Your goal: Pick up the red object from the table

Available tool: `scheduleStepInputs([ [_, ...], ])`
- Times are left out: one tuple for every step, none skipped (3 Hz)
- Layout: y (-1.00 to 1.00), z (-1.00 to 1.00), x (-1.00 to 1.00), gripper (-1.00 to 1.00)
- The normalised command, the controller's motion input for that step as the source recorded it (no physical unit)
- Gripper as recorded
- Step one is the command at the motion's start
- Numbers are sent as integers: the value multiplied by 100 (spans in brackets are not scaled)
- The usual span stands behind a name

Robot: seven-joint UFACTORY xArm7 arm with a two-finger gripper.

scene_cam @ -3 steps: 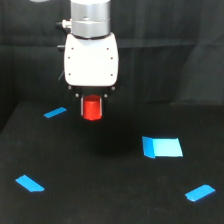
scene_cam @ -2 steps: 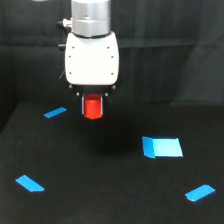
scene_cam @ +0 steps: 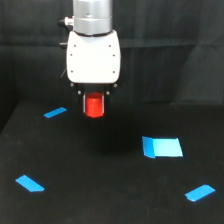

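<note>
My gripper [scene_cam: 93, 103] stayed clamped on the red block [scene_cam: 93, 106] and had risen slightly since a second earlier; block hung clear above the surface [scene_cam: 100, 190]. Pick looked essentially complete.

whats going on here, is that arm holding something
A single robot arm hangs over the black table with a small red object gripped in its end effector, just under the white body. The block looks lifted clear of the surface, with a faint shadow below it. Four flat blue pieces lie scattered on the table, the largest toward the exterior view's right, none of them touched.
</note>
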Motion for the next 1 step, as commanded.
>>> scheduleStepInputs([
  [8, 7, -5, -100],
])
